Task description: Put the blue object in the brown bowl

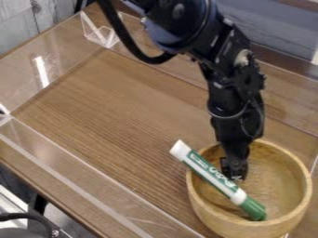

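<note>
Claw (pixel 232 174) at lower right, grip unclear; the tube (pixel 218 179) leans in the bowl (pixel 296 172). Placing looks nearly done; next, release if held, then lift.

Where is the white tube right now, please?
In the camera view, the tube is at lower right, leaning over the bowl's left rim, beside the gripper.

Soft, moderate light with pale glare streaks, grainy low resolution, blurred fine detail.
</note>
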Controlling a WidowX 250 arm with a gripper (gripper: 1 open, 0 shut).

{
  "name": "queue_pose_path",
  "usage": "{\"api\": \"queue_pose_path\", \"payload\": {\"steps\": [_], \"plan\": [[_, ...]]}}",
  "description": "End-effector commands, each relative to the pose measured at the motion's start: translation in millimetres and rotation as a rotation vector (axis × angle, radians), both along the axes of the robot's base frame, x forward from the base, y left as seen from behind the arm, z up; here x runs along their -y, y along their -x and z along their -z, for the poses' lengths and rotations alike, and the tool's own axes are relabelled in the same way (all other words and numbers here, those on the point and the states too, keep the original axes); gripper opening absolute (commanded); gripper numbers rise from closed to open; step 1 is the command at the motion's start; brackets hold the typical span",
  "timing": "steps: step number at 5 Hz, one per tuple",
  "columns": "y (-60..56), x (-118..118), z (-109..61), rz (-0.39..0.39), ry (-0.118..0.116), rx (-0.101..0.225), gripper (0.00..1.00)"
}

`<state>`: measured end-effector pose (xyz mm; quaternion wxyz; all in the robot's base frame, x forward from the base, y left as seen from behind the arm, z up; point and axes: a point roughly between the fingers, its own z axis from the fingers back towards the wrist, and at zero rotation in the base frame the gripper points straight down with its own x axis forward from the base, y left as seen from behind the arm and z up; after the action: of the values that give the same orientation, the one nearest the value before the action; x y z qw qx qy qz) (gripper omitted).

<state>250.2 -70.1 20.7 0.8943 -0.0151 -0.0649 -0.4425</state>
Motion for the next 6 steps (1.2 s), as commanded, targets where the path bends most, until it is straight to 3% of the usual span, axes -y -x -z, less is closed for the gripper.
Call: {"api": "queue_pose_path", "payload": {"steps": [1,6], "plan": [[0.3,-12.8,-0.4,-0.024,-0.017,-0.01,1.0],[-9.2,-24.6,0.7,-0.061,-0.015,-0.002,1.0]]}}
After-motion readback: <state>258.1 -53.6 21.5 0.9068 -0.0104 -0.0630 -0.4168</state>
